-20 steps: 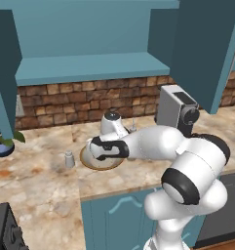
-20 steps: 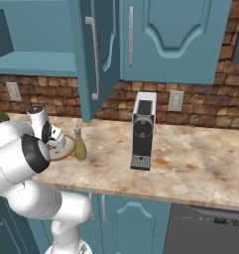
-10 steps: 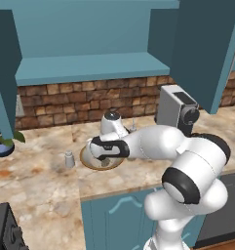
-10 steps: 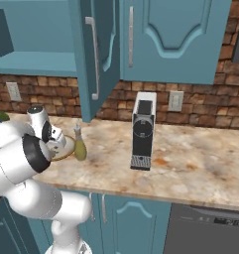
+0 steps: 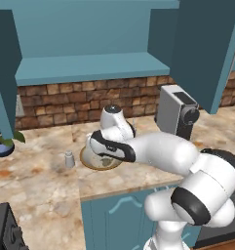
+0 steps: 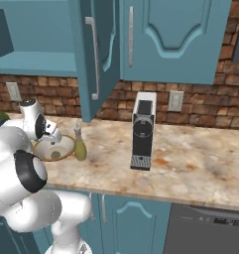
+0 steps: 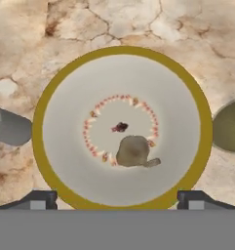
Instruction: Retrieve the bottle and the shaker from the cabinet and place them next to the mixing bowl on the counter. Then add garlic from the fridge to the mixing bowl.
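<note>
Inside the mixing bowl (image 7: 120, 128), the garlic (image 7: 134, 151) lies on its dotted centre ring. Above it the gripper (image 7: 117, 199) hangs with fingers spread wide, holding nothing. Beside the bowl stand the shaker (image 5: 68, 159) and the bottle (image 6: 80, 145), near the counter's (image 6: 190, 168) front edge.

The arm hides part of the mixing bowl (image 5: 97, 161); the bottle (image 7: 228, 124) is cut off at the frame edge.

Counter (image 5: 36, 188) bears mixing bowl (image 7: 55, 146), shaker (image 5: 68, 159), bottle (image 6: 80, 145).
</note>
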You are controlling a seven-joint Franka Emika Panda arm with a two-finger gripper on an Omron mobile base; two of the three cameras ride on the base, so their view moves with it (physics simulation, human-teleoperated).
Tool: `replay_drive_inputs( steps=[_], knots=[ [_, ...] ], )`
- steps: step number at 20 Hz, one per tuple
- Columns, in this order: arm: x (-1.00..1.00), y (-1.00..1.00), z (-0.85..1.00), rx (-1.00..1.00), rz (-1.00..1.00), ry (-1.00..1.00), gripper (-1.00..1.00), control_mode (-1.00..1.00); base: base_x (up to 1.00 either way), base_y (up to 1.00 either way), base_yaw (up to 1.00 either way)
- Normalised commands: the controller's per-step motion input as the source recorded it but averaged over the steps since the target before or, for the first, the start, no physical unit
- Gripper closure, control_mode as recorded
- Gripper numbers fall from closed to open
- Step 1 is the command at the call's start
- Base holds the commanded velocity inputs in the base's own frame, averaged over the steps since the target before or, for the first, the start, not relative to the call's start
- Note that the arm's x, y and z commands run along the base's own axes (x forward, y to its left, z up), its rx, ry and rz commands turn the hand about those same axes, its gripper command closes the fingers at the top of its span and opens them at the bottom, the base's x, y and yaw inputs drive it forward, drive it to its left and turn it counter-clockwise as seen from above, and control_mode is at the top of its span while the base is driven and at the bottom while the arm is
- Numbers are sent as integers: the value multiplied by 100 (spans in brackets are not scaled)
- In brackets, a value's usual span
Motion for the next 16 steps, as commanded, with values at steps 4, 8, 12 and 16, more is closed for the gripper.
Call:
replay_drive_inputs(
  steps=[4,8,12,16],
  knots=[
    [-94,0,70,1,0,-5,-100,-100,0,0,0],
    [-95,-10,91,0,0,-1,-100,-100,0,0,0],
    [-73,-45,100,0,0,-8,-100,-100,0,0,0],
    [-78,-58,100,0,0,-11,-100,-100,0,0,0]
  ],
)
